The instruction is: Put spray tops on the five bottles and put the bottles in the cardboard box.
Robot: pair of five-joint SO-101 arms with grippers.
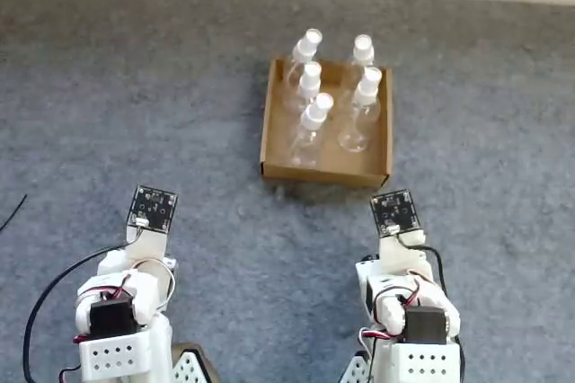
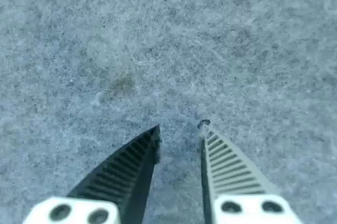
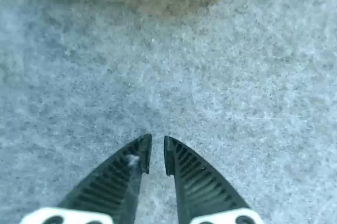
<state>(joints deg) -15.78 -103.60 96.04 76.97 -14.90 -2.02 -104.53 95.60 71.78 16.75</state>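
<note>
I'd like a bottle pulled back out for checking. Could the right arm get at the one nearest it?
Probably yes: the right tool sits over bare carpet just short of the cardboard box, nothing lies between, and the box is open-topped. Neighbouring bottles crowd that bottle, though.
</note>
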